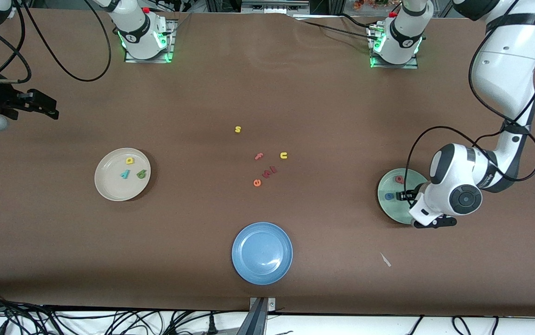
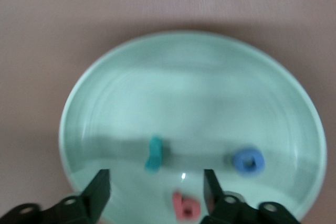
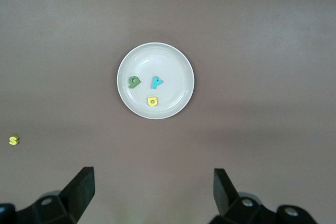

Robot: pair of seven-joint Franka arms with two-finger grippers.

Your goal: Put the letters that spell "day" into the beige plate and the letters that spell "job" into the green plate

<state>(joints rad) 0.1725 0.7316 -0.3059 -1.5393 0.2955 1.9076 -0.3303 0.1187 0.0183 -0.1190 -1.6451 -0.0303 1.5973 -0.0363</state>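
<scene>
Black fingers of the left gripper point(image 2: 156, 190) stand apart, empty, low over the green plate point(image 2: 189, 72), where the teal j point(image 2: 154, 153), blue o point(image 2: 248, 161) and pink b point(image 2: 185, 206) lie: three letters. A careless lift could clip the b and flick it out. The right gripper point(image 3: 152, 187) waits above the surface, fingers apart. On the beige plate point(image 1: 109, 188): green d point(image 1: 141, 174), yellow a point(image 1: 129, 161), teal y point(image 1: 125, 174), three.

Three plates sit on the table: a beige plate point(image 1: 122, 174), a green plate point(image 1: 393, 204) and a blue plate point(image 1: 262, 252). Three letters lie in the beige one, three in the green one, and six loose between them.
</scene>
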